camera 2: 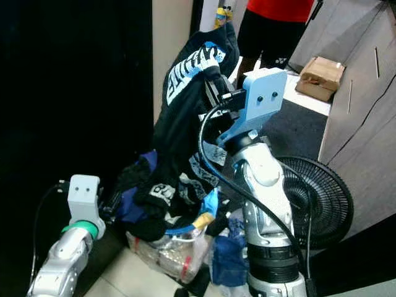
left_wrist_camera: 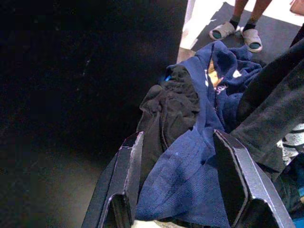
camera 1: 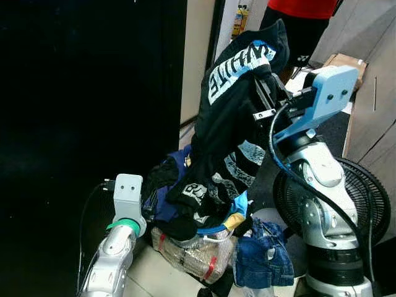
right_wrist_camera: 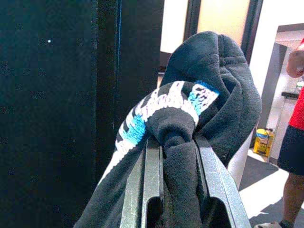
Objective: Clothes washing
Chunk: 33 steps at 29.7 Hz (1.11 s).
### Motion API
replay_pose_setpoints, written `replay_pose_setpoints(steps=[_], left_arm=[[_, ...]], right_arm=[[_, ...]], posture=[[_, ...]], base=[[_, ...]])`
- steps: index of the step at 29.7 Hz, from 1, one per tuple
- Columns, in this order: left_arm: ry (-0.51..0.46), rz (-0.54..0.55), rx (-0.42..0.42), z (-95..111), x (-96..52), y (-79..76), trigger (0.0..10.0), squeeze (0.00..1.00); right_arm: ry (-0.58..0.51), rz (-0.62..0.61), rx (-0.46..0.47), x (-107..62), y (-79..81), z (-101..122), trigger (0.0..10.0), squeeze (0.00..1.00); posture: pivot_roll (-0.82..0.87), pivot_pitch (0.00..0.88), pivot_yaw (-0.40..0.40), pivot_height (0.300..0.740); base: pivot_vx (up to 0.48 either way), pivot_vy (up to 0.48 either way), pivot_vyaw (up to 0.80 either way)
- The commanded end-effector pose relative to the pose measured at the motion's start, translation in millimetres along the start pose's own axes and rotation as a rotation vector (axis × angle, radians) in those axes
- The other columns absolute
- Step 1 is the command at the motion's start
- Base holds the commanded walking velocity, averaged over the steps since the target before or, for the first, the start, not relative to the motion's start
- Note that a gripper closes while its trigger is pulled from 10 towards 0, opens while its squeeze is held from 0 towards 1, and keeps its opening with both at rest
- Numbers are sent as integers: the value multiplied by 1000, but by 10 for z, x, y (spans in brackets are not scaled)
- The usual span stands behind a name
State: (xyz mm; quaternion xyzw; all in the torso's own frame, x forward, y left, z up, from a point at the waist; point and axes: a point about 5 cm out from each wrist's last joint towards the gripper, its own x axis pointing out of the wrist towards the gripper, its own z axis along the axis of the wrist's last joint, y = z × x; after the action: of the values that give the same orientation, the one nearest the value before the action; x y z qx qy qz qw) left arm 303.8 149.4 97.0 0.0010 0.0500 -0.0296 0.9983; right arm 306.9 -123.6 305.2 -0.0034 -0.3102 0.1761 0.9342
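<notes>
My right gripper (camera 1: pixel 263 83) is raised high and shut on a black garment (camera 1: pixel 232 111) with white and blue lettering, which hangs down from it to the pile. In the right wrist view the bunched black garment (right_wrist_camera: pixel 183 142) is pinched between the two fingers (right_wrist_camera: pixel 152 180). Below lies a heap of clothes (camera 1: pixel 192 204): dark blue, black and denim pieces on a clear plastic bag. My left gripper (left_wrist_camera: pixel 178 185) is low at the left of the heap, open, its fingers (left_wrist_camera: pixel 126 175) on either side of a dark blue cloth (left_wrist_camera: pixel 190 166).
A black panel (camera 1: pixel 86 124) fills the left. A black floor fan (camera 1: pixel 365 204) stands at the right behind my right arm. A person in a red top and black shorts (camera 1: pixel 303 25) stands at the back. A cardboard box (camera 2: pixel 318 74) lies on the floor beyond.
</notes>
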Motion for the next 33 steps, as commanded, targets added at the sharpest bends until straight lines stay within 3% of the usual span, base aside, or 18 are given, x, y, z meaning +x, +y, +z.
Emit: replay_pose_setpoints(steps=[1,7,8,10,11,12,13,14,15,26,31,33], left_arm=[[19,-8,-3,-56,-9,-24,10000,0],[19,-9,-4,-55,-9,-25,10000,0],[-1,-28,-9,14,25,-83,10000,0],[-1,-28,-9,14,25,-83,10000,0],[-30,-52,-6,94,61,-134,10000,0],[-30,-52,-6,94,61,-134,10000,0],[-48,-61,-4,141,80,-146,10000,0],[-59,-64,2,169,87,-139,10000,0],[-63,-58,7,176,86,-110,10000,0],[-72,-46,16,208,99,-62,10000,0],[-86,-44,17,257,111,-41,10000,0],[-122,-39,17,368,129,-5,10000,0]], right_arm=[[-28,-8,-14,-24,-12,102,10000,0],[-21,-13,-15,-33,-7,112,10000,0],[-32,-81,-29,-52,-132,156,10000,0],[-32,-81,-29,-52,-132,156,10000,0],[167,-179,-65,-333,-268,-448,10000,0],[167,-179,-65,-333,-268,-448,10000,0],[336,-232,-82,-677,-310,-920,10000,0],[449,-253,-94,-952,-294,-1196,10000,0],[500,-253,-93,-1078,-260,-1312,10000,0],[447,-254,-98,-936,-294,-1199,10000,0],[383,-256,-116,-880,-306,-1147,10000,0],[315,-255,-121,-795,-298,-1027,10000,0]], posture=[[32,94,-18,740],[32,94,-18,740],[5,69,-6,740],[5,69,-6,740],[-2,25,8,740],[-2,25,8,740],[-2,25,8,740],[7,28,8,740],[8,29,9,740],[11,25,12,740],[9,17,16,740],[14,3,17,740]], base=[[0,0,0],[0,0,0],[0,0,0],[0,0,0],[0,0,0],[0,0,0],[0,0,0],[0,0,0],[0,0,0],[0,0,0],[0,0,0],[0,0,0]])
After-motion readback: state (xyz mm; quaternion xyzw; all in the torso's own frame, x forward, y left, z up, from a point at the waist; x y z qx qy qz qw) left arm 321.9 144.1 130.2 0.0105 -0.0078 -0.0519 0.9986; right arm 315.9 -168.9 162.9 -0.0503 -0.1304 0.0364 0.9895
